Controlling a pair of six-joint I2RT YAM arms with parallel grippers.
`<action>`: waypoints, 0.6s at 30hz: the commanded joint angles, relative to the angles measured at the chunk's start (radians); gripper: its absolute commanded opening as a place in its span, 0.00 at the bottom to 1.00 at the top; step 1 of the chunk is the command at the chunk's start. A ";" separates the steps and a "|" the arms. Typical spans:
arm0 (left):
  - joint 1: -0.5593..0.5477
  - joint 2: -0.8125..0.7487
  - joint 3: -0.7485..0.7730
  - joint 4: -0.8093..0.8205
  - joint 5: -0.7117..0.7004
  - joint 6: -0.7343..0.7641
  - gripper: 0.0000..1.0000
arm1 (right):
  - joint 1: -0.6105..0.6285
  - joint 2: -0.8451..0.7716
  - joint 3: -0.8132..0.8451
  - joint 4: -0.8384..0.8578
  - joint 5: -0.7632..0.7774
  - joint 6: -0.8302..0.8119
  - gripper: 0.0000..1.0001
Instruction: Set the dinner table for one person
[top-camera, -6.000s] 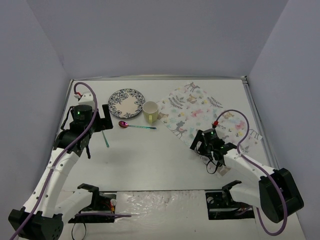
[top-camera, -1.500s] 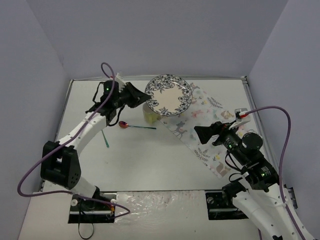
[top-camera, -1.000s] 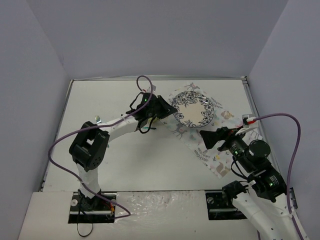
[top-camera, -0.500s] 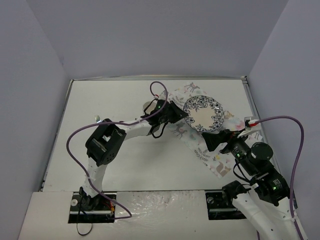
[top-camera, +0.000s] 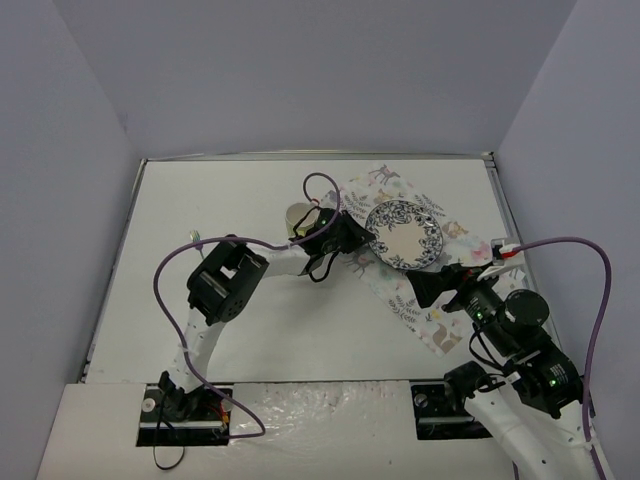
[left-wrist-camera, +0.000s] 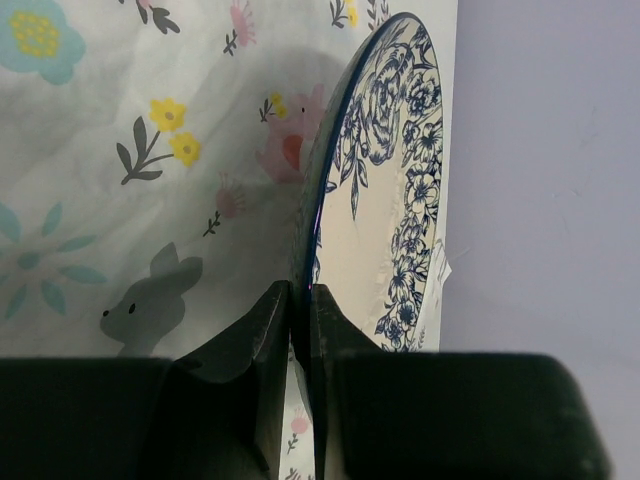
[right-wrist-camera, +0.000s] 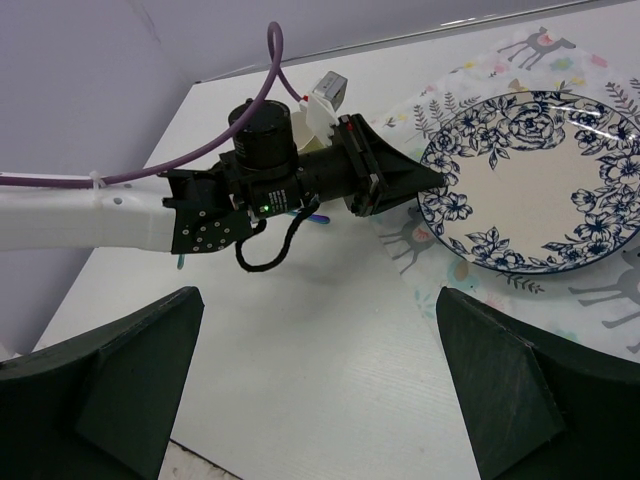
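Observation:
A blue-flowered plate (top-camera: 403, 232) is over the pastel animal-print cloth (top-camera: 432, 318) on the right half of the white dinner table (top-camera: 200, 200). My left gripper (top-camera: 362, 238) is shut on the plate's left rim. In the left wrist view both fingers pinch the rim of the plate (left-wrist-camera: 385, 230) edge-on, above the cloth (left-wrist-camera: 120, 150). I cannot tell whether the plate touches the cloth. My right gripper (top-camera: 425, 288) stands open and empty just in front of the plate. The right wrist view shows the plate (right-wrist-camera: 540, 190) and the left gripper (right-wrist-camera: 425, 185) at its left rim.
A cream cup (top-camera: 298, 215) stands on the table just left of the cloth, behind the left arm. The left arm (right-wrist-camera: 120, 215) stretches across the middle of the table. A metal rim (top-camera: 505, 215) runs along the table's right edge, with grey walls all round.
My left arm has carried the plate to the right, from beside the cup to over the cloth. My right arm has risen, still open.

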 joint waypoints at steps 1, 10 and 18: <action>-0.022 -0.045 0.101 0.276 0.022 -0.067 0.00 | 0.002 0.004 0.009 0.045 0.011 -0.005 1.00; -0.026 0.027 0.104 0.356 0.057 -0.098 0.00 | 0.001 0.001 -0.015 0.038 0.007 -0.003 1.00; -0.027 0.039 0.056 0.343 0.050 -0.108 0.13 | 0.001 0.007 -0.026 0.039 0.008 -0.001 1.00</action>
